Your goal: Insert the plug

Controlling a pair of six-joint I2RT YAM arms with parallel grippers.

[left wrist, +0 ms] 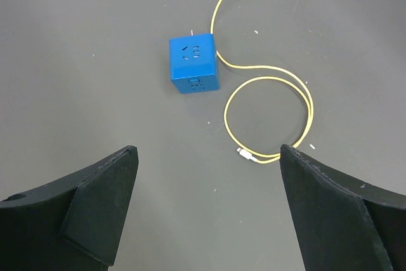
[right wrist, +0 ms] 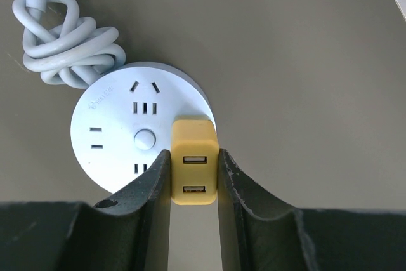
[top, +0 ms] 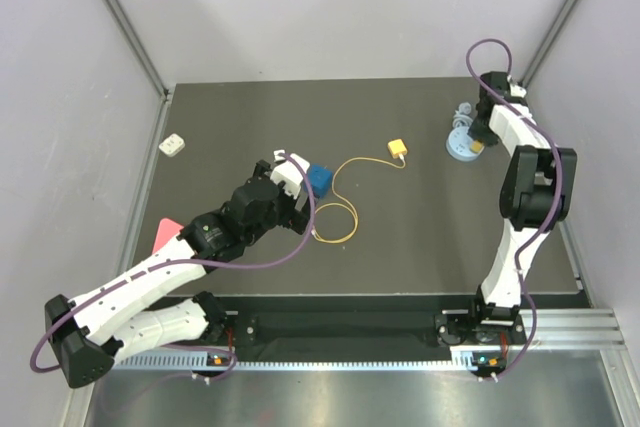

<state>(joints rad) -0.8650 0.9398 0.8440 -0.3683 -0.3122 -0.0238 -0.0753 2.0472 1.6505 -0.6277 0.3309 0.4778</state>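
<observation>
The plug was a yellow block. The left tool was wide open and empty, near a blue cube. The right tool pinched the plug at the edge of a round socket.

The left arm and right arm share white links and bulky black joints. A purple cable loops along each. Orange lights glow on the bases at lower frame. The fingers are matte black wedges.
</observation>
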